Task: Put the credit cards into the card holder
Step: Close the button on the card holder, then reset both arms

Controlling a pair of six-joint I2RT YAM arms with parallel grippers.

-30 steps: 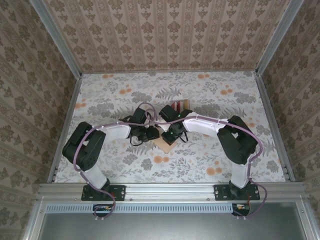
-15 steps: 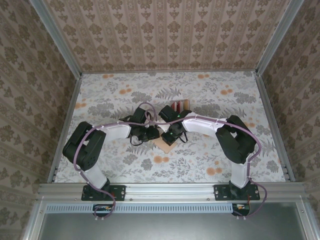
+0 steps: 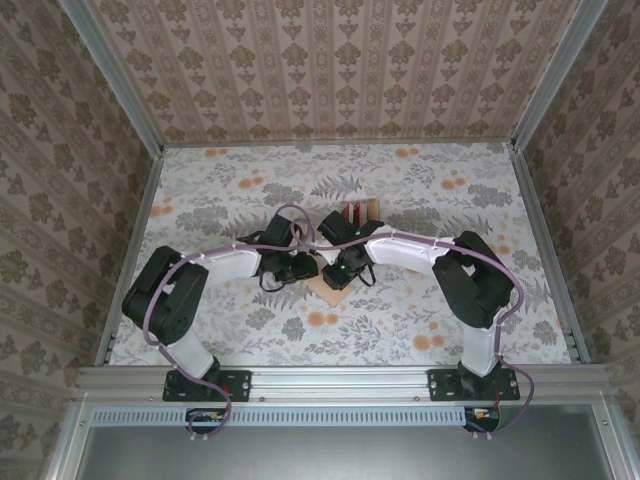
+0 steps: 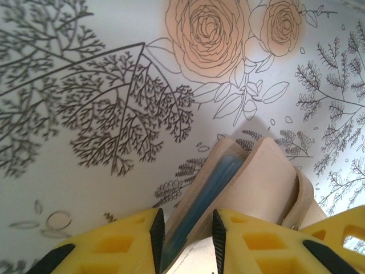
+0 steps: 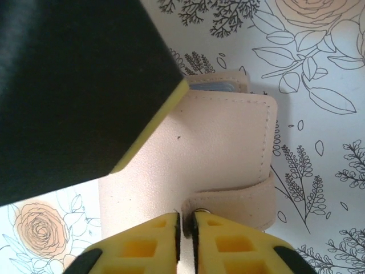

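We see the card holder (image 5: 228, 137) mid-table, and from above both wrists hide most of it. The left gripper (image 4: 185, 240) pinches its opened edge, with the blue lining (image 4: 199, 194) between the fingers. The right gripper (image 5: 185, 225) is nearly pressed together at the strap (image 5: 234, 202); we cannot tell whether it grips it. The credit cards (image 3: 358, 211) lie just beyond, toward the table's far edge, partly covered, and we can't count them.
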